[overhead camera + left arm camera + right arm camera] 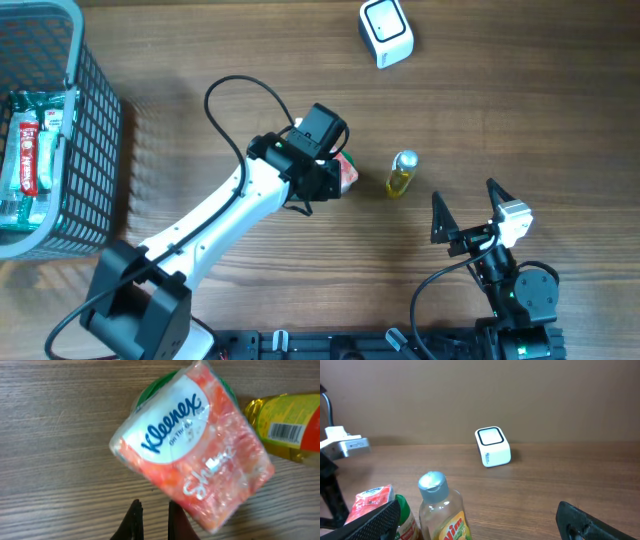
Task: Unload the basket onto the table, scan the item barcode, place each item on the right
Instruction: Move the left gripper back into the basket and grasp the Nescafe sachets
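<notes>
The wooden bench (500, 100) fills the overhead view. At its left edge stands a grey mesh basket (95, 150) with packaged goods (30, 150) lying inside.

The white left arm (210, 215) reaches from the near left corner toward the middle of the bench. Its tool (154, 505) has its two fingers drawn together with nothing between them, and its tips are at the near edge of the tissue pack (200, 445).

The right tool (465, 192) sits near the right front of the bench. Its fingers are spread wide apart and empty, well clear of everything.

The tissue pack is orange and white with a blue brand name. It lies tilted near the centre of the bench, partly on top of something green (155, 387) that shows only at its far edge.

The white scanner (385, 32), with a dark-framed window on its face, stands at the far side of the bench, well apart from the pack.

A small bottle (402, 173) of yellow liquid with a silver cap stands just to the right of the pack, between it and the right tool. A barcode shows on its label in the left wrist view.
</notes>
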### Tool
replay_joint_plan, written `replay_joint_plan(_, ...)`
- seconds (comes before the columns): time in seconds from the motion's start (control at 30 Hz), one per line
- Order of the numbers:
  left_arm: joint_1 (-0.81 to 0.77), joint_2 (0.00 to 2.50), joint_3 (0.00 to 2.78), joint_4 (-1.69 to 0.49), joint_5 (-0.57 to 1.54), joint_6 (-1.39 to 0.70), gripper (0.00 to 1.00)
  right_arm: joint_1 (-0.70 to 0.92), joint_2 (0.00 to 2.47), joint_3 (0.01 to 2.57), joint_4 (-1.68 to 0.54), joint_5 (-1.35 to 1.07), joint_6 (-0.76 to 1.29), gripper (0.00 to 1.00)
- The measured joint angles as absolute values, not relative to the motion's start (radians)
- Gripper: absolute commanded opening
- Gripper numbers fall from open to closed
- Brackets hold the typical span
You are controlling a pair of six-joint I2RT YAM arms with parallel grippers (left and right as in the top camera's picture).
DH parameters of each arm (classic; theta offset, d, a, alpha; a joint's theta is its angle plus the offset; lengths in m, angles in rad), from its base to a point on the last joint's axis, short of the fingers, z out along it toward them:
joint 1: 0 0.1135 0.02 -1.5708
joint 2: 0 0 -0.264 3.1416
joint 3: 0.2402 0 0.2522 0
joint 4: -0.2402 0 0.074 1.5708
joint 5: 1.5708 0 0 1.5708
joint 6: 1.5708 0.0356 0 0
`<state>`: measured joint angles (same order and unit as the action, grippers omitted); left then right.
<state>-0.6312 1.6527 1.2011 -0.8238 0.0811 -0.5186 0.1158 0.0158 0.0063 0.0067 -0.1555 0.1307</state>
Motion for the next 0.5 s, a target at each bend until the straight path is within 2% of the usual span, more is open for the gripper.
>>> replay_joint_plan(0.5,-0.631,1.678,1.2,-0.752,0.08,-0.519,0.04,0.116,0.015,0.006,0.007,-0.155,0.131,1.0)
